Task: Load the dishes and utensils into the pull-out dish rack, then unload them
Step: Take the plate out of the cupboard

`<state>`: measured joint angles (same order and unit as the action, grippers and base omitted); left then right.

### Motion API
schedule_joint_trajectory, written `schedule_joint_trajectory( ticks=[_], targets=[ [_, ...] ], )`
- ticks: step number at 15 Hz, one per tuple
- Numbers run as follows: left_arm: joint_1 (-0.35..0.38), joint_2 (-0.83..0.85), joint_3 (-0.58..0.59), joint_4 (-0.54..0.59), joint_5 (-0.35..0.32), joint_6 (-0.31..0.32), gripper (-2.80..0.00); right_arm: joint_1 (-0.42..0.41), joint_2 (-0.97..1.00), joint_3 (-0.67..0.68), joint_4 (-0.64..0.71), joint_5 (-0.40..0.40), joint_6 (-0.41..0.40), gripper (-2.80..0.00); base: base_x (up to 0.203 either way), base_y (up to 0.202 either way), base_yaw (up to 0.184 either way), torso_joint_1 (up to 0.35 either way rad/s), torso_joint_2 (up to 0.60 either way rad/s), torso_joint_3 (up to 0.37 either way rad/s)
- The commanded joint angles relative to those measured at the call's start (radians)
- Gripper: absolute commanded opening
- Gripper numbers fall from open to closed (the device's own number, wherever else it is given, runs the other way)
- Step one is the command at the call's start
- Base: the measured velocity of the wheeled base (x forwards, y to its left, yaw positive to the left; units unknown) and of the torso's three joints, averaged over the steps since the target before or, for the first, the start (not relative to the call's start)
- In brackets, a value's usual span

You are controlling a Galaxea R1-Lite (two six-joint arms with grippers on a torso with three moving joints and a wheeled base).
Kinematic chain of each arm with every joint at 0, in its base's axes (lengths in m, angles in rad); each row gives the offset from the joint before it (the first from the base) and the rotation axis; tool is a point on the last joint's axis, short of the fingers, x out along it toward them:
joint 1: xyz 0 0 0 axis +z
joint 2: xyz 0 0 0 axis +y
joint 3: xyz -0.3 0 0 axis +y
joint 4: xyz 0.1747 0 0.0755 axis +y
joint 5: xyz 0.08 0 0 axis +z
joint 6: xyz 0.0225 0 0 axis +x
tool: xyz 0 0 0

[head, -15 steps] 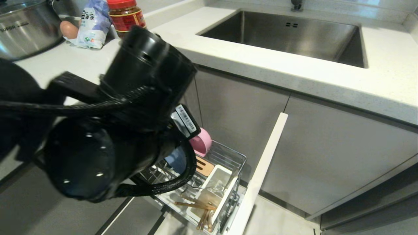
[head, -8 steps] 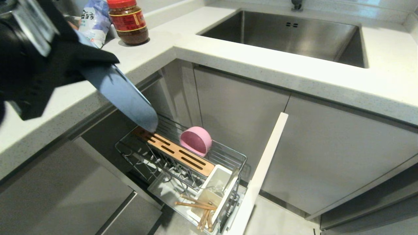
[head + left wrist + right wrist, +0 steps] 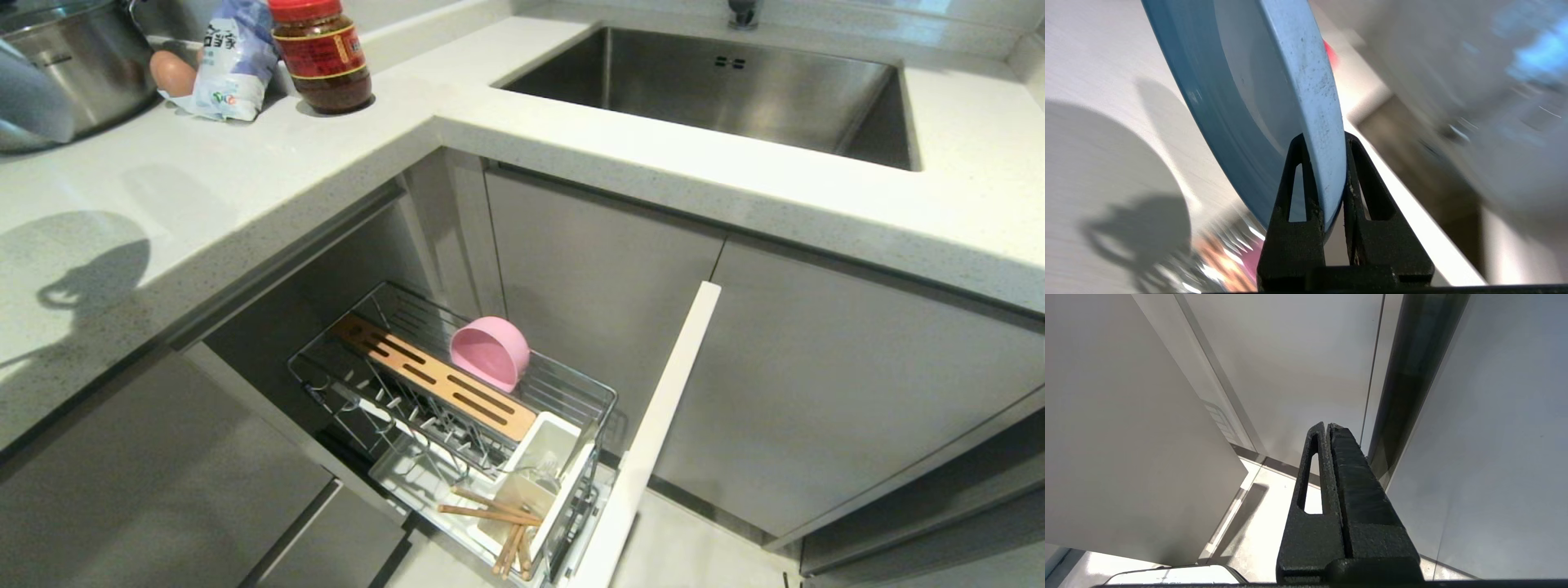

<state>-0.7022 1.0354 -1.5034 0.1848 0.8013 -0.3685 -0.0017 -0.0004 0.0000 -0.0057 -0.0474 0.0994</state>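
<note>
Below the counter (image 3: 245,188), in the head view, the rack (image 3: 457,392) stands pulled out of the cabinet, its white front panel (image 3: 653,433) standing upright at the near end. A pink bowl (image 3: 490,353) rests on edge against the rack's far wire wall, just beside the slotted wooden strip (image 3: 437,377). At the near end, the white cup (image 3: 543,482) holds the chopsticks (image 3: 498,523), which lean out over its rim; the fork (image 3: 545,470) shows only faintly inside the cup. The prongs along the rack's near side carry nothing. On the counter's far left corner sit a steel pot (image 3: 73,65), an egg (image 3: 173,72), a bag (image 3: 233,57) and a red-lidded jar (image 3: 321,53). A pale blue sliver of the plate (image 3: 28,94) shows at the left edge, in front of the pot, above the counter. The sink (image 3: 718,90) lies farther right. Neither arm shows in this view.

From the left wrist, the left gripper (image 3: 1324,141) pinches the plate's (image 3: 1257,81) rim between its two black fingers (image 3: 1298,183), narrow, the plate held on edge over the pale counter; the surroundings are blurred.

From the right wrist, the right gripper (image 3: 1327,426) hangs with its fingers pressed together and empty, beside grey cabinet fronts and above the floor.
</note>
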Motion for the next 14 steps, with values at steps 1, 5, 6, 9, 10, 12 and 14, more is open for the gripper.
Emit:
schedule_joint_trajectory(
  ticks=[1,5,6,9,10,12,14],
  targets=[
    [0.193,-0.013,-0.001,0.002,0.005,0.074,-2.80,0.002,-0.004,0.000,0.000,0.000,0.000,-2.80,0.000,0.000,0.000,0.000,0.00,0.000],
    [0.353,0.024,0.033,0.226,0.017,0.188,-2.80,0.000,-0.004,0.000,0.000,0.000,0.000,-2.80,0.000,0.000,0.000,0.000,0.00,0.000],
    [0.393,0.060,0.015,0.323,0.018,0.192,-2.80,0.001,-0.004,0.000,0.000,0.000,0.000,-2.80,0.000,0.000,0.000,0.000,0.00,0.000],
    [0.471,0.175,-0.125,0.638,0.018,0.197,-2.80,0.017,-0.004,0.000,0.000,0.000,0.000,-2.80,0.000,0.000,0.000,0.000,0.00,0.000],
    [0.495,0.216,-0.168,0.723,0.018,0.197,-2.80,0.010,-0.004,0.000,0.000,0.000,0.000,-2.80,0.000,0.000,0.000,0.000,0.00,0.000],
    [0.518,0.288,-0.246,0.815,0.022,0.200,-2.80,0.001,-0.004,0.000,0.000,0.000,0.000,-2.80,0.000,0.000,0.000,0.000,0.00,0.000],
    [0.519,0.347,-0.327,0.876,0.063,0.243,-2.80,0.000,-0.004,0.000,0.000,0.000,0.000,-2.80,0.000,0.000,0.000,0.000,0.00,0.000]
  ],
)
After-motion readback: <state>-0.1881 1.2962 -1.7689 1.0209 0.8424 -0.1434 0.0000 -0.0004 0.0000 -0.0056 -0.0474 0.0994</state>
